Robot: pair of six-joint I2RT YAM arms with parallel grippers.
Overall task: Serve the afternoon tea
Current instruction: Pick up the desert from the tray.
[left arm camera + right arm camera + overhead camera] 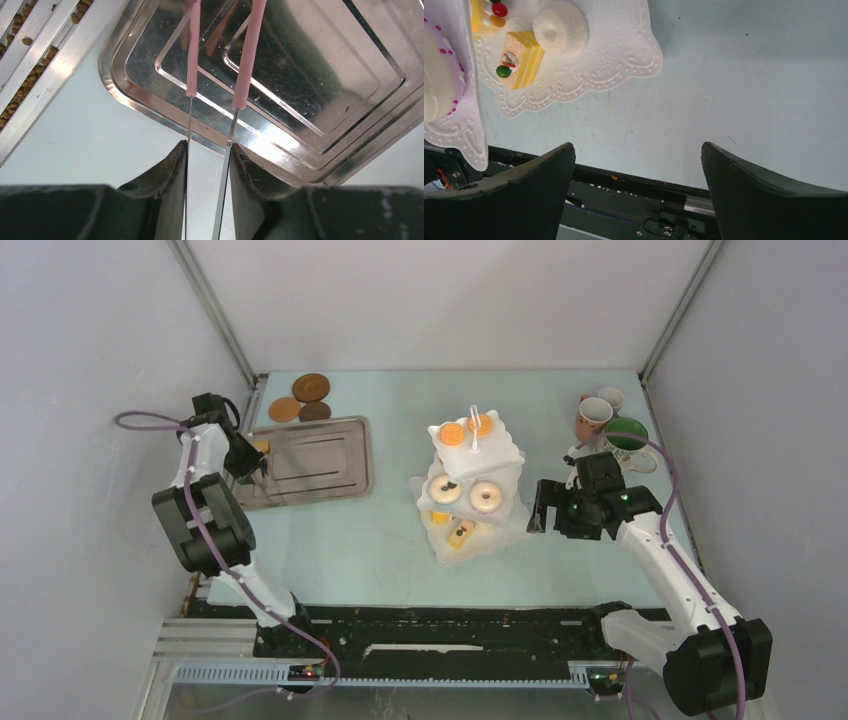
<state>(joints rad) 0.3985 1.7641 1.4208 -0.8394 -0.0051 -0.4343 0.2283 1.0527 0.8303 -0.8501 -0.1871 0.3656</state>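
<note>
The white three-tier stand [475, 480] is at the table's middle. Orange biscuits [452, 434] lie on its top tier, donuts [487, 497] on the middle tier, and a yellow cake [521, 60] on the bottom tier [614, 55]. A pink mug [593, 418], a small pale mug [611, 398] and a green-inside mug [626, 435] stand at the back right. Brown coasters [311, 387] lie at the back left. My left gripper [207, 150] is shut on the pink tongs [192, 60], which reach over the tray. My right gripper [638, 150] is open and empty, just right of the stand.
The grey metal tray [310, 458] lies left of the stand, and its inside [300, 75] shows bare in the left wrist view. A metal rail [45, 65] runs along the table's left edge. The black base rail [634, 195] lies along the near edge.
</note>
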